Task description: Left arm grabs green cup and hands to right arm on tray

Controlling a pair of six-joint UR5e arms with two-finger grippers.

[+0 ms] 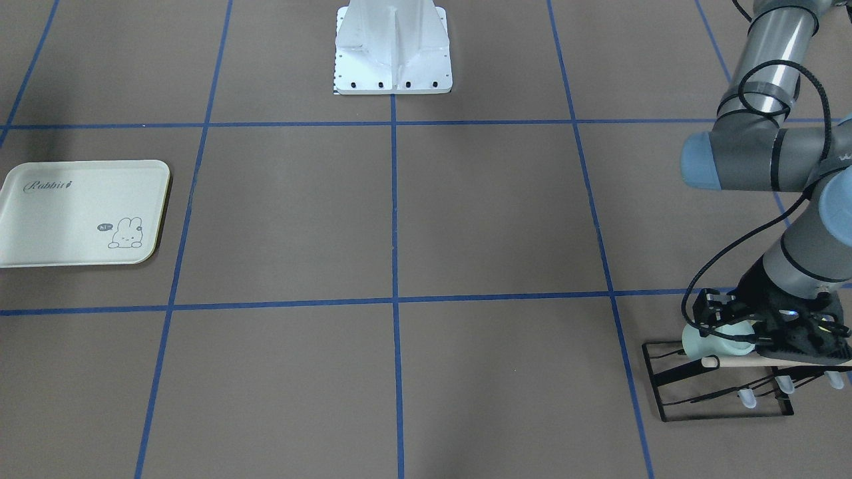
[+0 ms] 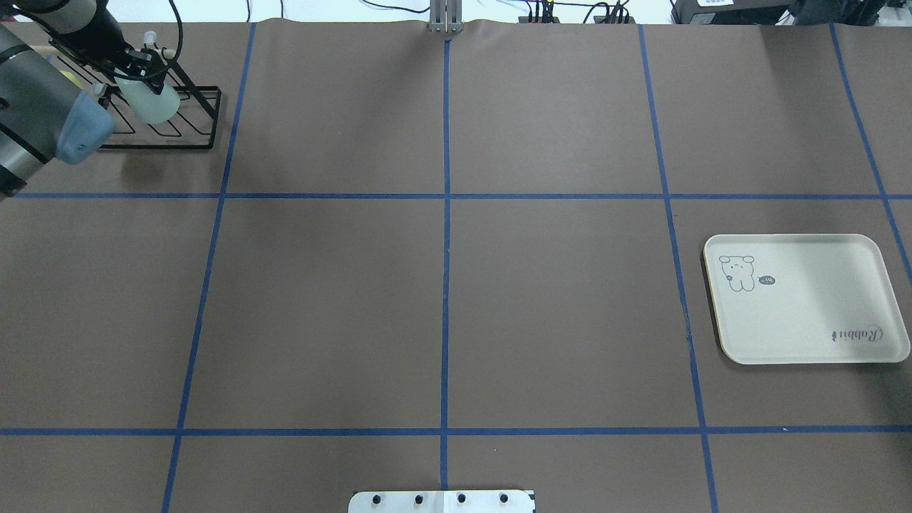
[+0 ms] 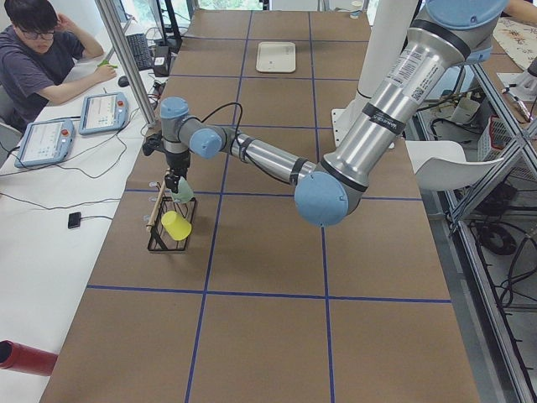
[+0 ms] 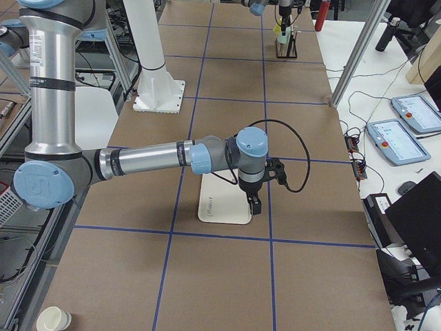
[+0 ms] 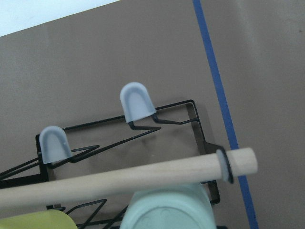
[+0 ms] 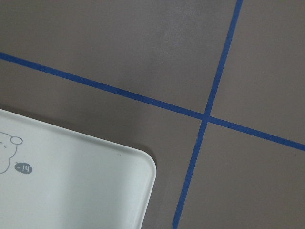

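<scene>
The pale green cup [image 1: 704, 342] sits at the black wire rack [image 1: 665, 392] in the table's far left corner. My left gripper [image 1: 724, 326] is at the rack with a finger on each side of the cup and looks shut on it. The overhead view shows the same cup [image 2: 153, 105] below the gripper [image 2: 144, 80]. The left wrist view shows the cup's base [image 5: 167, 212] close under the camera. The cream tray [image 2: 805, 306] lies bare on the right side. My right gripper [image 4: 255, 203] hovers over the tray's edge [image 4: 219, 209]; I cannot tell if it is open.
A yellow-green cup [image 3: 174, 225] sits on the same rack beside the green one. A wooden rod [image 5: 143, 179] runs along the rack's top, with grey-capped pegs [image 5: 137, 101] beyond. The robot's white base [image 1: 393, 53] stands at mid table. An operator [image 3: 33, 59] sits at the side desk.
</scene>
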